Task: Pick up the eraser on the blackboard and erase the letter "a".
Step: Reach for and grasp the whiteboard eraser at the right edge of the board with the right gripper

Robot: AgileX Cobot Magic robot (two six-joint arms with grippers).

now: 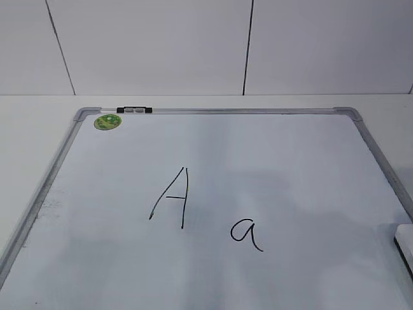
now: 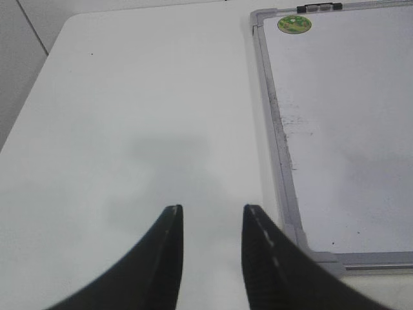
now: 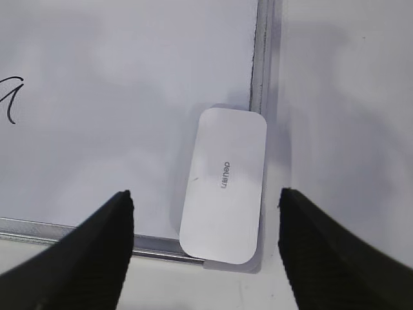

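The blackboard (image 1: 290, 168) is a white dry-erase board with a grey frame, lying flat on the table. A small handwritten "a" (image 1: 246, 234) sits right of a tall capital "A" (image 1: 171, 197). The white eraser (image 3: 224, 185) lies on the board's corner by the frame; only its edge shows at the far right of the exterior view (image 1: 405, 240). My right gripper (image 3: 205, 199) is open wide above the eraser, one finger on each side, not touching it. My left gripper (image 2: 211, 212) is open and empty over bare table left of the board frame (image 2: 284, 174).
A round green magnet (image 1: 108, 121) sits at the board's far left corner, next to a black-and-silver clip (image 1: 134, 110) on the top frame. White table (image 2: 129, 116) surrounds the board; a white panelled wall stands behind it.
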